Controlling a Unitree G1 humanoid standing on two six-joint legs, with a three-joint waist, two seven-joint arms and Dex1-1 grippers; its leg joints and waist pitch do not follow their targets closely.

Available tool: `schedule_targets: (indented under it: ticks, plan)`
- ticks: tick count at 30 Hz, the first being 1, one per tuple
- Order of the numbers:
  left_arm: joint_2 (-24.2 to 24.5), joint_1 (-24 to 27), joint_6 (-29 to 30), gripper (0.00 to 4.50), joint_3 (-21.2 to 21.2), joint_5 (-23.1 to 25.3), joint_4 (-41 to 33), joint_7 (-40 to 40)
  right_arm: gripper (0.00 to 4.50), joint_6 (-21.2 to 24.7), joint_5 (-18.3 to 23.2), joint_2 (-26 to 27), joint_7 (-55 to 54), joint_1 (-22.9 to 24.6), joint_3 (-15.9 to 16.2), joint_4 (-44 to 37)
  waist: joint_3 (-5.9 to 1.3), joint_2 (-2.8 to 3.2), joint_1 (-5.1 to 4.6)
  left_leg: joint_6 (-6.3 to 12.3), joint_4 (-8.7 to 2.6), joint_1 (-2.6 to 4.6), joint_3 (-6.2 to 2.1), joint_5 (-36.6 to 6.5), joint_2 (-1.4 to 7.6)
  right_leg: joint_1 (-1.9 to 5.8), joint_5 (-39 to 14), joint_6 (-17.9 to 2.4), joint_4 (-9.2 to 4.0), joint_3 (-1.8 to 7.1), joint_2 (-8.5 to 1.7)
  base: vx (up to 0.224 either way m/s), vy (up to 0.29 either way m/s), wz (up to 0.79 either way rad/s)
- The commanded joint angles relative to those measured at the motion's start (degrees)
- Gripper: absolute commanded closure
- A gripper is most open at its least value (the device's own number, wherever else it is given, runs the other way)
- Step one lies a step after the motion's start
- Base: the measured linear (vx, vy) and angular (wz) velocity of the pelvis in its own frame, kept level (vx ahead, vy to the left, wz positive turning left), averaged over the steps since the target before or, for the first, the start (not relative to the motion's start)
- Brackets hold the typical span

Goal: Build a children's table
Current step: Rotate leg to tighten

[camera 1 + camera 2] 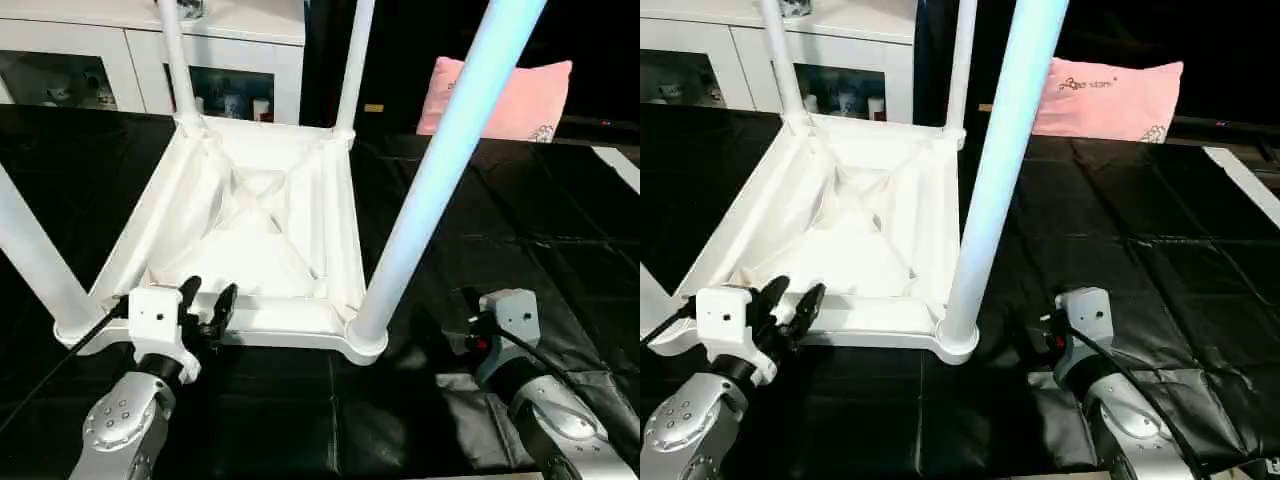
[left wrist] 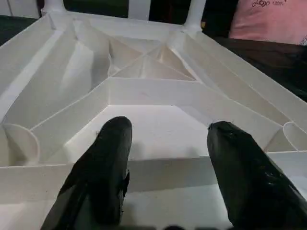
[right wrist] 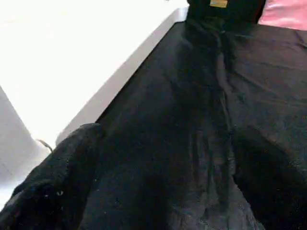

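Note:
The children's table lies upside down on the black cloth. Its white ribbed tabletop faces up, and four white legs stand in the corner sockets: near right, near left, far left, far right. My left gripper hovers at the tabletop's near rim, open, both black fingers apart above the rim with nothing between them. My right gripper is open low over the cloth, just right of the near right leg's socket.
A pink pillow lies at the back right. A white glass-door cabinet stands behind the table at the back left. Black cloth stretches to the right, ending at a white strip.

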Motion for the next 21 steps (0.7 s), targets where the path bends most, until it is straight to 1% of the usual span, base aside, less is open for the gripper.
schedule_targets:
  ticks: [1,3,6,7,11,21]
  plan:
    - [0.1,-0.3,0.8,1.65,-0.7,-0.4,-1.2,0.4,0.0,1.0,-0.3,-0.6,-0.4,-0.5,-0.2,0.5,-2.02,0.53,-0.03,2.17,-5.34,-0.81,-0.48,-10.6,3.05,2.62,-17.9,-5.9,-3.45,3.32,-3.47,0.0,0.0,0.0]
    - [0.2,-0.3,0.9,1.65,-0.8,-0.5,-1.2,0.3,0.0,1.0,-0.4,-0.6,-0.4,-0.3,-0.2,0.3,-2.04,0.74,-0.01,2.14,-5.35,-0.74,-0.5,-10.4,3.1,2.64,-17.0,-6.3,-3.32,3.31,-3.46,0.0,0.0,0.0]
    - [0.3,-0.3,0.9,1.65,-0.9,-0.5,-1.2,0.3,0.0,1.0,-0.3,-0.7,-0.5,-0.1,-0.1,0.2,-2.05,0.64,-0.03,2.13,-5.34,-0.74,-0.46,-10.5,3.08,2.68,-16.8,-6.5,-3.3,3.3,-3.42,0.0,0.0,0.0]
    - [0.3,-0.3,0.9,1.65,-0.9,-0.5,-1.2,0.3,0.0,1.0,-0.3,-0.7,-0.5,-0.1,-0.1,0.2,-2.03,0.76,-0.03,2.11,-5.37,-0.76,-0.48,-10.6,3.08,2.69,-16.9,-6.5,-3.29,3.31,-3.42,0.0,0.0,0.0]
    - [0.3,-0.3,1.0,1.65,-1.0,-0.6,-1.2,0.3,0.0,1.0,-0.3,-0.7,-0.6,0.1,-0.1,0.1,-2.03,0.71,-0.05,1.97,-5.37,-0.75,-0.49,-11.1,3.07,2.68,-17.5,-6.4,-3.39,3.3,-3.43,0.0,0.0,0.0]
    - [0.5,-0.3,1.3,1.65,-1.2,-0.8,-1.3,0.6,0.0,1.0,-0.5,-0.9,-0.7,-0.2,0.2,0.3,-2.09,0.59,-0.02,2.26,-5.28,-0.75,-0.44,-9.9,3.08,2.78,-16.1,-6.9,-3.19,3.34,-3.47,0.0,0.0,0.0]
